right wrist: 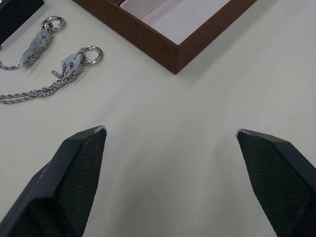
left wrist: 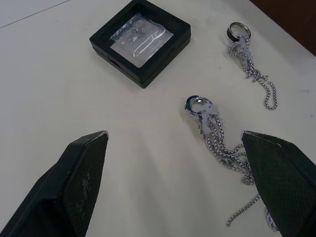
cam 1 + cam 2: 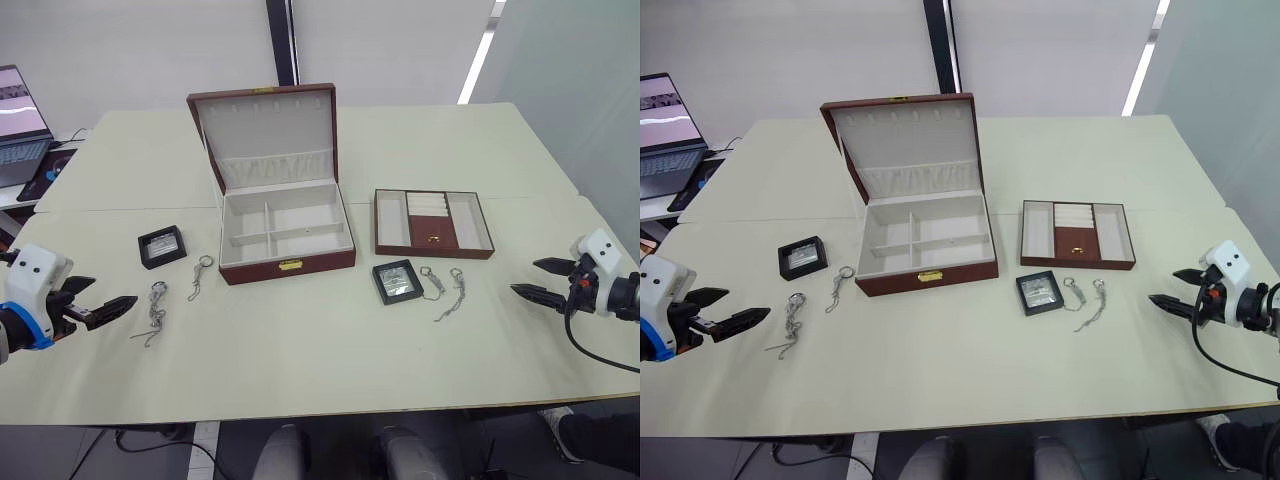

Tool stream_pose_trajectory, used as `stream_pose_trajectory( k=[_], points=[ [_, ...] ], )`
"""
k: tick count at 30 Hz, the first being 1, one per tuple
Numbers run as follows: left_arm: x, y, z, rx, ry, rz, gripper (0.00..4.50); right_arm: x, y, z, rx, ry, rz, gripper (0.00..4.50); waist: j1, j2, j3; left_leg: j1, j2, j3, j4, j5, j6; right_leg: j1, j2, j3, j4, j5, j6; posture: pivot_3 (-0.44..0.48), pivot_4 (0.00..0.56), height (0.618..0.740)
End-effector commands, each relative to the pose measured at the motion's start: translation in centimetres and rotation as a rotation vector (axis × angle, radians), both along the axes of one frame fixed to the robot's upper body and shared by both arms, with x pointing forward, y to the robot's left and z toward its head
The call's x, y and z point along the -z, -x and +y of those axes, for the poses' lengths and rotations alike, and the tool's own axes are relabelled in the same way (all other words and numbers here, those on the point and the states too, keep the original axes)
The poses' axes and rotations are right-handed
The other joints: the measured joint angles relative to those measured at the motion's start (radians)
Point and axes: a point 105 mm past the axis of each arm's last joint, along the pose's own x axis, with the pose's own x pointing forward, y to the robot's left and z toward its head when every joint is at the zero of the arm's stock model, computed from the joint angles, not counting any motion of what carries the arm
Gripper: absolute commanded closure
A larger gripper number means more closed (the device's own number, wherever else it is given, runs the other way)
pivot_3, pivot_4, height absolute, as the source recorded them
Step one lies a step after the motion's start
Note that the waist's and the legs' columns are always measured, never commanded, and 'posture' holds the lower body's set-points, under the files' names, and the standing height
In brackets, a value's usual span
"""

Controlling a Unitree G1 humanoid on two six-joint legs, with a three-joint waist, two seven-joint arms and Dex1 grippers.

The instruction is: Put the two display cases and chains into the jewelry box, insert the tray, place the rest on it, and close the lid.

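The jewelry box (image 3: 287, 262) stands open mid-table, its lid (image 3: 265, 135) upright and its cream compartments bare. The tray (image 3: 434, 222) lies to its right. One display case (image 3: 162, 246) sits left of the box, with two chains (image 3: 153, 312) (image 3: 199, 274) near it. The other display case (image 3: 397, 281) lies right of the box front, beside two more chains (image 3: 431, 279) (image 3: 454, 293). My left gripper (image 3: 108, 296) hovers open at the left, pointing at the nearest chain (image 2: 217, 143). Far right, my right gripper (image 3: 540, 280) is open over bare table, right of the chains (image 1: 47, 84).
A laptop (image 3: 22, 125) and a dark item sit on a side surface at the far left. The pale table (image 3: 320, 360) has a seam running across behind the box. A wall with a dark vertical strip stands behind.
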Motion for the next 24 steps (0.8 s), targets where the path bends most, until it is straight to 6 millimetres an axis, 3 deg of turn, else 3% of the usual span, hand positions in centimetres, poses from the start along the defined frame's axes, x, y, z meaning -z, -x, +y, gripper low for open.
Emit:
stream_pose_trajectory(
  k=[1, 24],
  points=[
    [-1.15, 0.03, 0.79, -0.018, -0.029, -0.04, 0.04, -1.03, -0.28, 0.05, -0.015, 0.01, -0.038, 0.04, 0.0, 0.0, 0.0, 0.0, 0.0, 0.0, 0.0, 0.0, 0.0, 0.0, 0.0, 0.0, 0.0, 0.0, 0.0, 0.0, 0.15, 0.74],
    [-1.02, 0.09, 1.25, -0.043, -0.06, -0.042, 0.04, -0.9, -0.45, 0.01, -0.016, 0.017, -0.04, 0.04, 0.0, 0.0, 0.0, 0.0, 0.0, 0.0, 0.0, 0.0, 0.0, 0.0, 0.0, 0.0, 0.001, 0.0, 0.0, 0.0, 0.15, 0.74]
  ],
)
